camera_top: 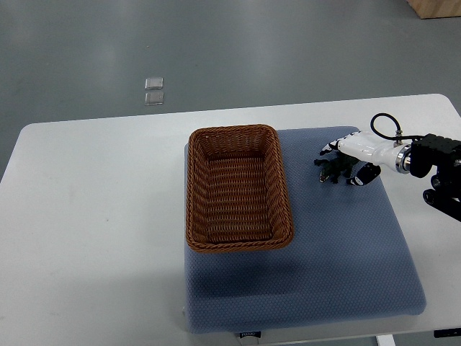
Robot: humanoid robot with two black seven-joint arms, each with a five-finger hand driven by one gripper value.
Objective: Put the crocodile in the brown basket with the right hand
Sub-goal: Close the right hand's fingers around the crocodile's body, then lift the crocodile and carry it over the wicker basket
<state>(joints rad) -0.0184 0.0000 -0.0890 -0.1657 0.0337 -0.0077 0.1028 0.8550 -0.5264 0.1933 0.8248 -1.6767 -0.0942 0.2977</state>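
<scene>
A small dark green crocodile (332, 170) lies on the blue mat (338, 245), to the right of the brown wicker basket (193, 189). My right hand (344, 160), white with black fingertips, comes in from the right edge and sits over the crocodile. Its fingers curl around the toy's back end, and the thumb (367, 174) is below it. The toy still looks to be resting on the mat. The basket is empty and stands on the mat's left part. The left arm does not show.
The mat lies on a white table (86, 216). Grey floor lies beyond the table, with two small square plates (153, 91) in it. A wooden box corner (436, 7) shows at the top right.
</scene>
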